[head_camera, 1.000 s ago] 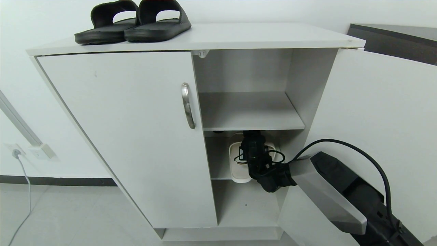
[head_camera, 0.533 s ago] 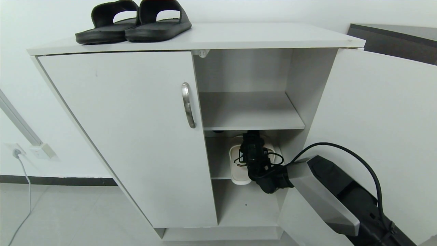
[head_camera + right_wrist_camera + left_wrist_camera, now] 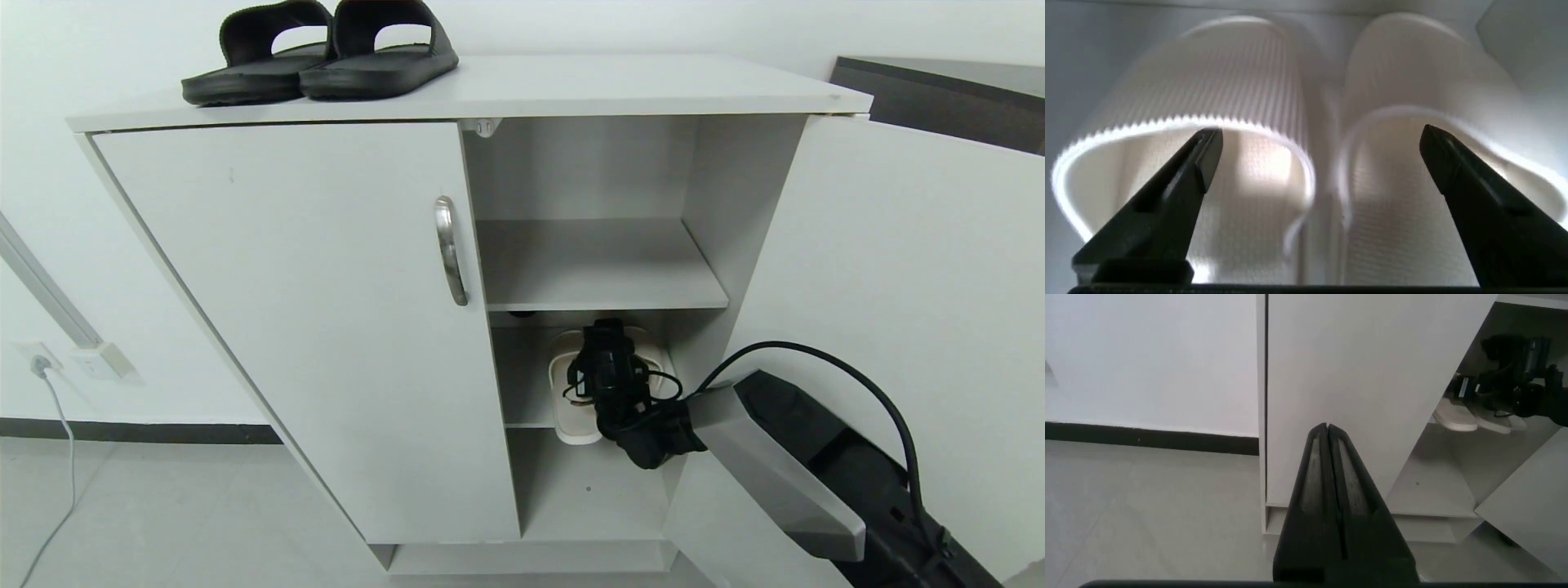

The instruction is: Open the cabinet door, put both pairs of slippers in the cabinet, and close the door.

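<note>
Roughly halfway, I'd say: the cabinet (image 3: pixel 637 86) has its right door (image 3: pixel 898 286) open and the white slippers (image 3: pixel 567 400) sit on its middle shelf. The black slippers (image 3: pixel 326 82) are still on top of the cabinet though, and the door needs shutting after. Right wrist view shows what the head view hides: the right gripper (image 3: pixel 1319 139) has its fingers spread wide by the white pair, pinching nothing. The left gripper (image 3: pixel 1327 433), fingers pressed together, hangs in front of the cabinet's closed left door (image 3: pixel 1355 367).

A white wall (image 3: pixel 106 269) is rising behind, with a dark baseboard (image 3: pixel 139 431) running along its foot above a pale grey floor (image 3: pixel 163 514). A white conduit (image 3: pixel 41 287) is slanting down toward a wall socket (image 3: pixel 34 362), from which a cable (image 3: pixel 68 457) is hanging.
</note>
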You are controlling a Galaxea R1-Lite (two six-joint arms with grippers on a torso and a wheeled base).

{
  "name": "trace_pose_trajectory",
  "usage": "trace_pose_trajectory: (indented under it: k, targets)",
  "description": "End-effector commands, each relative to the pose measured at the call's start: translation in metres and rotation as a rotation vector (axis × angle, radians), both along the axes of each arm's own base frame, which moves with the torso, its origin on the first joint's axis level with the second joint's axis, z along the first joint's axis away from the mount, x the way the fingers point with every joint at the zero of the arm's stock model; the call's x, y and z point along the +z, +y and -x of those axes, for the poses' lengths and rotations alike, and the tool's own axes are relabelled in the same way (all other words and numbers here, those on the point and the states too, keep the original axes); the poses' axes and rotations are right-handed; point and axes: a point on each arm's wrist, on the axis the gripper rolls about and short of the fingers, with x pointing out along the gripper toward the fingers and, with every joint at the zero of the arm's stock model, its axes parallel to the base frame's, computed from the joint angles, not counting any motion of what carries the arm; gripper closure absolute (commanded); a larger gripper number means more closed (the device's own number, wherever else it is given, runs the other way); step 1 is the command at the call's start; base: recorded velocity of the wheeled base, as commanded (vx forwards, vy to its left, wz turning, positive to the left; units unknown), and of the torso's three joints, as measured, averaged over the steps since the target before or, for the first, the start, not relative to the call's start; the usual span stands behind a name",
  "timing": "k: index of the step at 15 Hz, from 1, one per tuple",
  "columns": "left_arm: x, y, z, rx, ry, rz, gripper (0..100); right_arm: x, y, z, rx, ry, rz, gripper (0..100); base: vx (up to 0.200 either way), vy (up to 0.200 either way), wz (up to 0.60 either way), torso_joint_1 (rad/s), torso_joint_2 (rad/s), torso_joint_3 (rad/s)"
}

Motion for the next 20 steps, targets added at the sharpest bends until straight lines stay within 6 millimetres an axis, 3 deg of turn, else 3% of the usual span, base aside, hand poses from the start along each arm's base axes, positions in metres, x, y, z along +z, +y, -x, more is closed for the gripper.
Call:
trace_pose_trajectory:
  k: [1,5,7,8,13,15,20]
  targets:
    - [0.000,0.000,0.000,0.001,0.001,0.001,100,0.015,-0.004,0.009,0.004,-0.006,-0.007,0,0.000,0.000,0.00,0.000,0.00,0.000]
    - [0.000,0.000,0.000,0.001,0.000,-0.003,100,0.031,-0.008,0.055,0.050,-0.020,-0.016,0,0.000,0.000,0.00,0.000,0.00,0.000]
    - [0.000,0.000,0.000,0.001,0.001,-0.003,100,0.042,-0.016,0.085,0.078,-0.027,-0.022,0,0.000,0.000,0.00,0.000,0.00,0.000]
    - [0.000,0.000,0.000,0.001,0.001,-0.003,100,0.048,-0.023,0.111,0.106,-0.032,-0.026,0,0.000,0.000,0.00,0.000,0.00,0.000]
    - [0.000,0.000,0.000,-0.002,0.001,-0.002,100,0.053,-0.028,0.190,0.298,-0.040,-0.051,0,0.000,0.000,0.00,0.000,0.00,0.000]
    - [0.000,0.000,0.000,-0.002,0.001,-0.002,100,0.053,-0.033,0.202,0.319,-0.027,-0.043,0,0.000,0.000,0.00,0.000,0.00,0.000]
    - [0.000,0.000,0.000,-0.002,0.001,-0.002,100,0.053,-0.035,0.205,0.329,-0.023,-0.038,0,-0.080,0.000,0.00,0.001,0.00,0.002]
